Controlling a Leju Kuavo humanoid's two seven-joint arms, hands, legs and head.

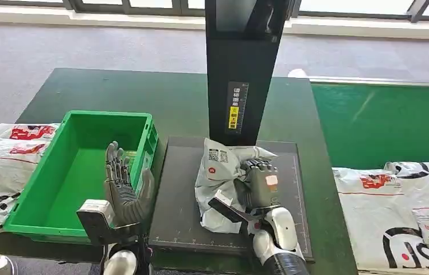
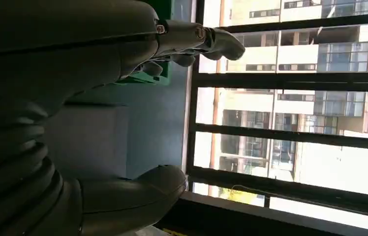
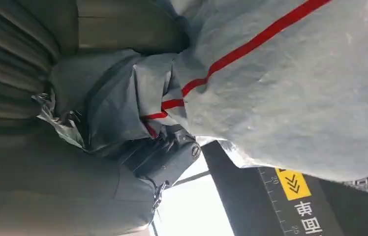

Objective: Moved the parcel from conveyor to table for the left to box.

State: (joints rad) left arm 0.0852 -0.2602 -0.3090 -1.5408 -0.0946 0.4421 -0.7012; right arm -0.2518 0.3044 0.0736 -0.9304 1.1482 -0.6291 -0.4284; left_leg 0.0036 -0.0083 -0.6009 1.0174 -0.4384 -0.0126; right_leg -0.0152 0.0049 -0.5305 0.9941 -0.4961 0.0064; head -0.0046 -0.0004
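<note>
The parcel (image 1: 223,177) is off the conveyor and over the dark mat (image 1: 178,195) in the middle of the table, seemingly not yet released, since the right hand (image 1: 261,180) grips its crumpled side while the left hand (image 1: 123,183), fingers spread and empty, hovers by the green box (image 1: 34,197).

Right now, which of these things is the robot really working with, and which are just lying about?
In the job: parcel gripped by the right robot hand; black mat; green box; left robot hand, open.

Lying about: parcels at left; parcels on the conveyor; black post.
</note>
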